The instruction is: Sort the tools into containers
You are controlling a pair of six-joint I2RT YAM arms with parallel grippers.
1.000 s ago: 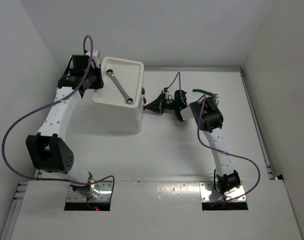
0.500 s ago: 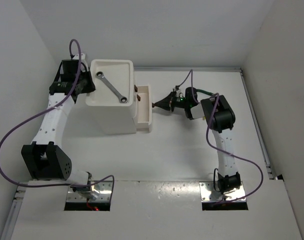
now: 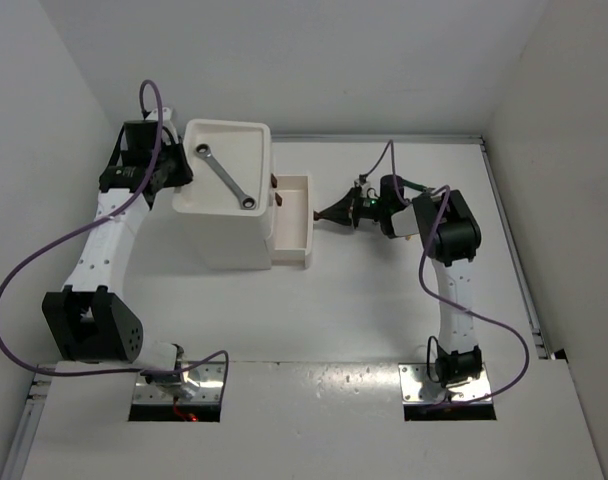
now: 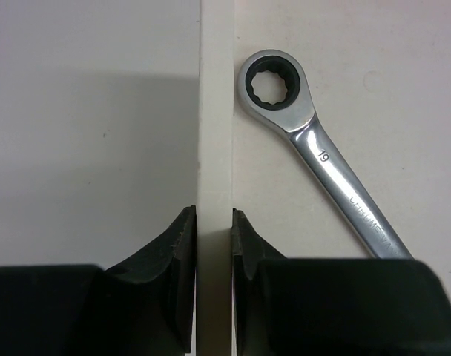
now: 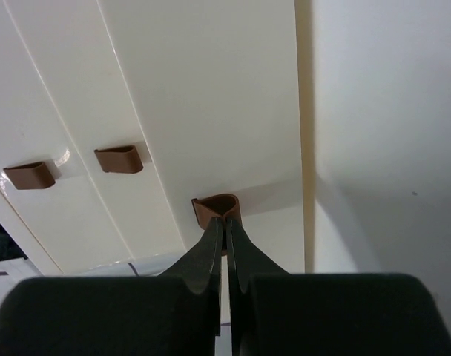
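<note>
Wrench (image 3: 224, 177) lies diagonally in the tray top (image 3: 249, 150) of the drawer unit (image 3: 229, 240), beside the rim (image 4: 215, 111) your left jaws clamp. Your right jaws pinch the brown handle (image 5: 216, 208) of the open drawer (image 3: 292, 215), two more handles (image 5: 118, 159) alongside.

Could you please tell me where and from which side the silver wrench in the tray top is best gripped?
The wrench lies flat and diagonal in the tray, whose raised rim blocks side approaches. So probably grip its slim mid-shank from straight above, fingers across its width; the ends are wider.
</note>
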